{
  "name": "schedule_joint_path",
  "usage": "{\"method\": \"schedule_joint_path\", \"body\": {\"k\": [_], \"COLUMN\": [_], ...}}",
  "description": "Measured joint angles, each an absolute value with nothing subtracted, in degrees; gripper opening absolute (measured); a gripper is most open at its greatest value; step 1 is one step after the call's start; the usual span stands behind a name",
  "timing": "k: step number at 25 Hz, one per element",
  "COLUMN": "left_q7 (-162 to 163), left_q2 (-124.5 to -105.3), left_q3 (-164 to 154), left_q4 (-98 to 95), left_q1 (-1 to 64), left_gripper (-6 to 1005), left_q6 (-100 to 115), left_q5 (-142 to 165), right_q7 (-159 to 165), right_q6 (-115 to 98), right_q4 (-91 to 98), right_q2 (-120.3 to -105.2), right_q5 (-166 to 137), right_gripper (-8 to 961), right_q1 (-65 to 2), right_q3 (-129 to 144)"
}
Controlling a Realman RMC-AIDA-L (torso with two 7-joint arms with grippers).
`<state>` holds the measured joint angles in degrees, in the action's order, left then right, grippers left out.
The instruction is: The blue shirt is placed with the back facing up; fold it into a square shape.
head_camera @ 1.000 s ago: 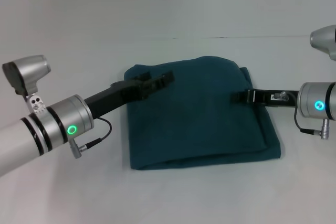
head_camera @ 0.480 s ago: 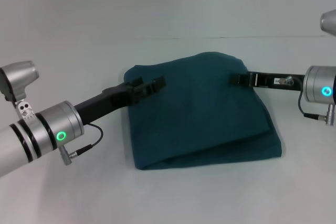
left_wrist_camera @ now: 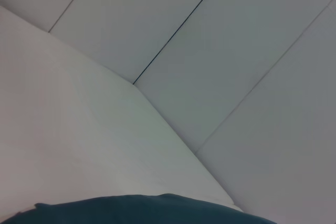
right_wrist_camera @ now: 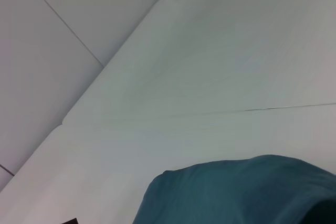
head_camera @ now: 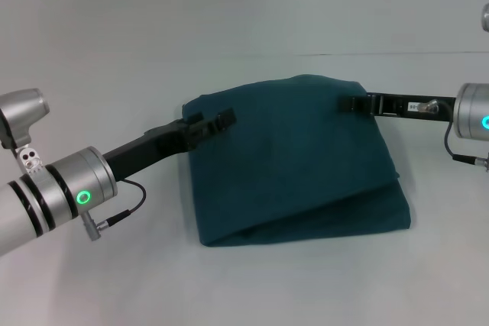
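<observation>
Only the right (head_camera: 353, 102) tool pinches the folded blue shirt (head_camera: 294, 166)

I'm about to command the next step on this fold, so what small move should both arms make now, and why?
Probably draw the raised top layer out to the right. The left gripper and right gripper sit at the far corners of the blue shirt, the right one apparently lifting its top layer, which slopes down over a lower layer near the front. That fold is not yet laid flat.

Blue shirt (head_camera: 294, 166): plain dark teal, no lettering showing. Table (head_camera: 92, 280): white. Arm cuffs silver, black-banded, ring lights green on the left, blue on the right.
</observation>
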<state>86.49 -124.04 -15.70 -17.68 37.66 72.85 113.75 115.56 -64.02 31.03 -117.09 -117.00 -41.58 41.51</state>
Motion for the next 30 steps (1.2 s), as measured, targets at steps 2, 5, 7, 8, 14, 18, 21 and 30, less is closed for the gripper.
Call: {"method": "schedule_joint_path", "body": {"k": [2, 5, 7, 8, 14, 18, 21, 30], "left_q7": [86.6, 86.9, 87.3, 87.4, 87.6, 87.6, 87.6, 88.7], "left_q2": [-124.03, -124.02, -124.01, -124.01, -124.01, -124.01, -124.01, -124.01], "left_q3": [-15.7, -15.7, -15.9, -15.9, -16.0, -16.0, -16.0, -16.1], "left_q4": [-17.7, -17.7, -17.7, -17.7, -17.5, -17.4, -17.3, -17.5], "left_q1": [37.7, 37.7, 37.8, 37.8, 38.1, 38.1, 38.3, 38.3], "left_gripper": [887, 887, 888, 888, 888, 887, 887, 887], "left_q6": [72.8, 72.8, 72.8, 72.8, 72.8, 72.8, 72.8, 72.8], "left_q5": [113.7, 113.7, 113.7, 113.7, 113.7, 113.7, 113.7, 113.7], "right_q7": [115.6, 115.7, 115.7, 115.7, 115.7, 115.8, 115.8, 115.8], "right_q6": [-64.2, -64.4, -64.8, -65.0, -65.5, -65.9, -66.7, -71.0], "right_q4": [31.6, 31.8, 31.9, 31.9, 31.9, 31.9, 32.0, 34.1], "right_q2": [-117.0, -116.72, -116.44, -116.28, -115.87, -115.75, -115.66, -115.7], "right_q5": [-117.0, -117.0, -117.0, -117.0, -117.0, -117.0, -117.0, -117.0], "right_gripper": [48, 51, 53, 54, 61, 66, 69, 79], "right_q1": [-41.1, -40.6, -40.3, -40.1, -39.4, -39.1, -38.9, -37.7], "right_q3": [41.5, 41.5, 41.4, 41.2, 41.0, 41.0, 41.0, 39.7]}}
